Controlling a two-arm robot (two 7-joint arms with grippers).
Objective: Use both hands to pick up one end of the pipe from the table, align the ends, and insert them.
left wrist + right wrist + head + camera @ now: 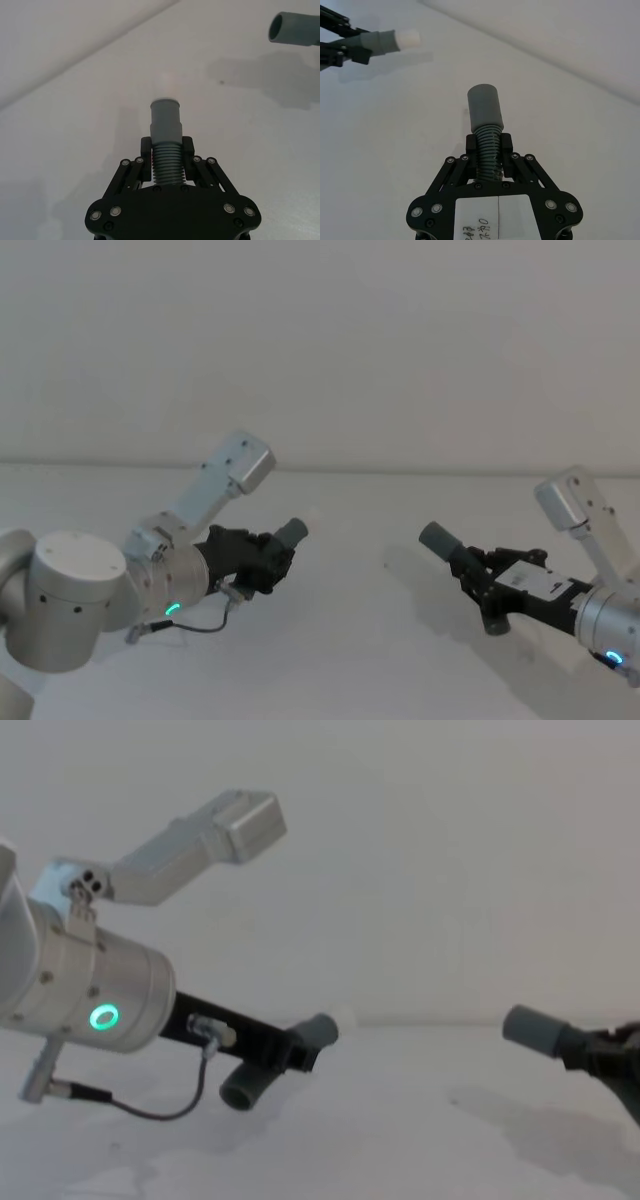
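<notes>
Left gripper (268, 556), 8 o'clock, fingers (145, 146) clamped on the white-tipped hose (165, 122); right gripper (478, 575), 4 o'clock, clamped on the other hose (485, 112). Both ends (437, 538) hang above the tabletop (360, 660), well apart. My worry: an off-axis approach jams the tip (407, 39) against the cuff rim (276, 27).

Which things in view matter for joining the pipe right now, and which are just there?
Job in hand:
- left gripper, shut on the white-tipped hose piece
- right gripper, shut on the open-cuffed hose piece
- table, both pieces held above it

Not part of it:
- small dark speck on the table
- pale wall behind
- cable at the left wrist
</notes>
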